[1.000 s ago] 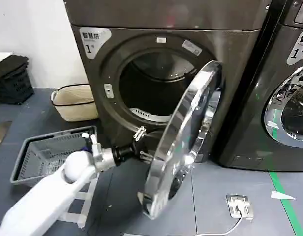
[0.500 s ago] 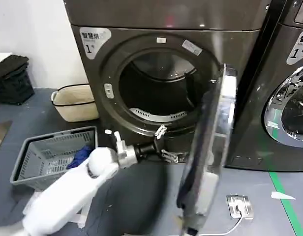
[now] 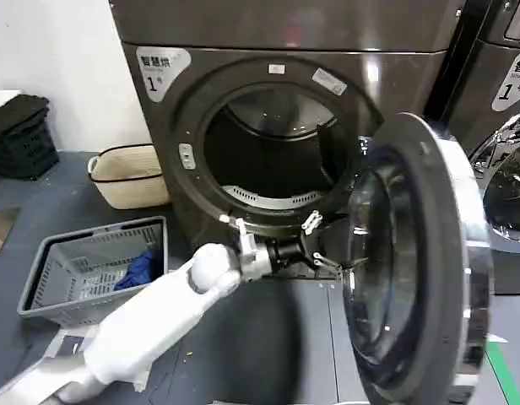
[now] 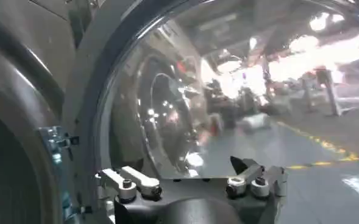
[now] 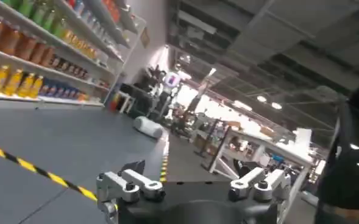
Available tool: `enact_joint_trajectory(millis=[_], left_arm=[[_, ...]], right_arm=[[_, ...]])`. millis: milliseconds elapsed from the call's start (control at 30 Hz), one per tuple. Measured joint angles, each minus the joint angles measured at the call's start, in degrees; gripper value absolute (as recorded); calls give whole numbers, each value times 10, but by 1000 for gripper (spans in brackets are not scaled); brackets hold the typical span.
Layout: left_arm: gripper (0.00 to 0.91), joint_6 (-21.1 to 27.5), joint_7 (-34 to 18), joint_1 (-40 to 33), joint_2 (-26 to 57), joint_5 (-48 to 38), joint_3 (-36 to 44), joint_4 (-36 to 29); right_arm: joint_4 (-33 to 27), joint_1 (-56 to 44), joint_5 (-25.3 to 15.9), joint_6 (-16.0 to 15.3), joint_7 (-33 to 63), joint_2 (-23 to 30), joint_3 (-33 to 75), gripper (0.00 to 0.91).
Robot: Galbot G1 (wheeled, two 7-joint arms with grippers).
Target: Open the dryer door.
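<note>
Right, the door [image 3: 416, 261] stands wide open at the frame's lower right, its inner side facing us; the left gripper [image 3: 325, 242] at centre, fingers spread, sits just beside its rim.

The dryer door [image 3: 416, 261] was seen swung wide open on the right side of machine "1", its inner face turned toward the drum opening. A wide chrome rim and a dark tinted glass centre [image 4: 228, 103] were shown, with the room reflected in the glass.
</note>
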Motion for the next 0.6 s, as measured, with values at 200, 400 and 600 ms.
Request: enact_joint_trajectory(millis=[200, 400, 600], left_arm=[[907, -1, 0, -25, -30, 0, 21, 31], [907, -1, -1, -41, -54, 1, 34, 55], [907, 1, -1, -57, -83, 5, 48, 82]], right_arm=[[-8, 2, -5, 7, 2, 0, 20, 907], [-8, -2, -3, 8, -1, 0, 31, 907], [-9, -4, -2, 10, -2, 0, 35, 907]])
